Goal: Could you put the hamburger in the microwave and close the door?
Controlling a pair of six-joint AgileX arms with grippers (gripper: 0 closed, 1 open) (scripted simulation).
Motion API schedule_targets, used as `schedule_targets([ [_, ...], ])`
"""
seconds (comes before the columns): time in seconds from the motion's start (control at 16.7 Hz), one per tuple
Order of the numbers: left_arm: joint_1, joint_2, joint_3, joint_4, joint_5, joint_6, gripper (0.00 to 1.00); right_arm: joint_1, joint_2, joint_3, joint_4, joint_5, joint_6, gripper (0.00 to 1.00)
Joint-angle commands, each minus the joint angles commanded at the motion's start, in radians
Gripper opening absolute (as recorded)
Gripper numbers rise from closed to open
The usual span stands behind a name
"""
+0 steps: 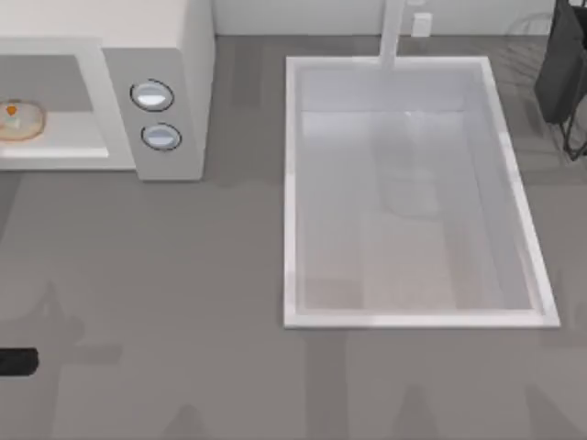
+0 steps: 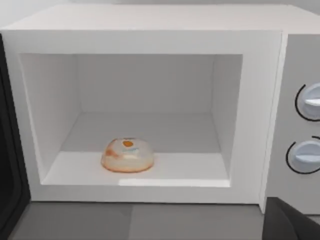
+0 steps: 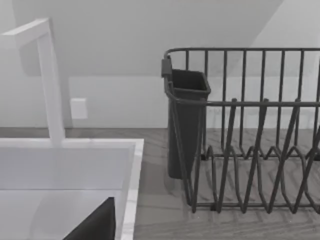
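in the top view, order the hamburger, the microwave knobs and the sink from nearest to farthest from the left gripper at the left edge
1. The hamburger, inside the microwave cavity, up the left side from the left gripper.
2. The knobs, on the microwave's side panel, further right.
3. The sink, in the middle and right of the table; its near rim lies beyond the knobs.

The microwave (image 1: 165, 110) is cut off at the top view's left edge, so part of its cavity is hidden. The door (image 2: 10, 165) shows as just a dark strip, in the left wrist view. The dish rack (image 3: 250, 150) runs off the picture.
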Motion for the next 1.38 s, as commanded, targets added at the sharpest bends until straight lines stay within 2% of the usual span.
schedule_targets([
  [0.24,0.010,0.083,0.028,0.005,0.004,0.000,0.00,0.000,0.000,0.000,0.000,0.000,0.000,1.00],
  [0.36,0.046,0.075,0.028,-0.004,0.041,0.001,0.00,0.000,0.000,0.000,0.000,0.000,0.000,1.00],
  [0.72,0.307,0.075,0.022,-0.002,0.301,0.007,0.00,0.000,0.000,0.000,0.000,0.000,0.000,1.00],
  [0.84,0.362,0.083,0.021,0.011,0.355,0.009,0.00,0.000,0.000,0.000,0.000,0.000,0.000,1.00],
  [1.2,0.372,0.084,0.026,0.015,0.365,0.010,0.00,0.000,0.000,0.000,0.000,0.000,0.000,1.00],
  [1.38,0.431,0.147,0.087,-0.006,0.389,0.065,0.00,0.000,0.000,0.000,0.000,0.000,0.000,1.00],
])
